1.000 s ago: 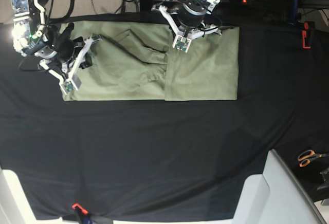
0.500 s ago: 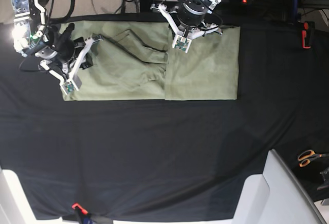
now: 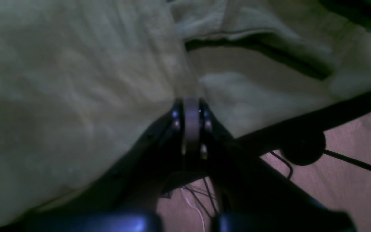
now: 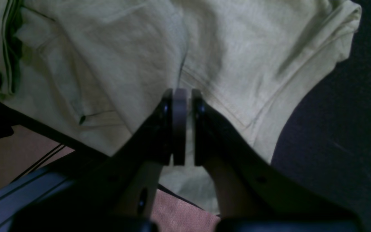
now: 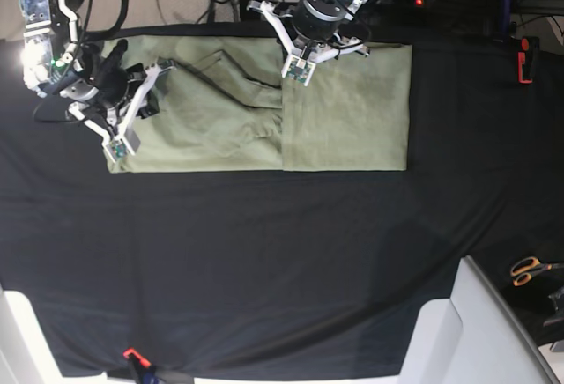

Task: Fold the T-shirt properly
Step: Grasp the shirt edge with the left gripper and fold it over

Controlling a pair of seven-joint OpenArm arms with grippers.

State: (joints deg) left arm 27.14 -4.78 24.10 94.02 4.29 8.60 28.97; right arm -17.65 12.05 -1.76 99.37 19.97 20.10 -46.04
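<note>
The pale sage-green T-shirt (image 5: 344, 111) lies flat on the far part of the black table cloth (image 5: 282, 252). Its right part is a smooth rectangle and its left part (image 5: 203, 111) is creased with folds. My left gripper (image 3: 190, 104) is shut, and a ridge of shirt fabric (image 3: 76, 80) runs up from its tips; its arm (image 5: 308, 36) is at the shirt's far edge, near the middle. My right gripper (image 4: 181, 93) is shut on shirt fabric (image 4: 237, 48) near a sleeve hem; its arm (image 5: 110, 107) is over the shirt's left end.
Orange-handled scissors (image 5: 529, 269) lie at the right edge. A red clamp (image 5: 524, 58) sits at the far right and another (image 5: 132, 353) at the front edge. A white panel (image 5: 480, 331) stands at the front right. Cables and floor lie beyond the table's far edge.
My left arm has moved left and a little toward the far edge along the shirt's top. My right arm has stayed where it was. The shirt's outline looks unchanged.
</note>
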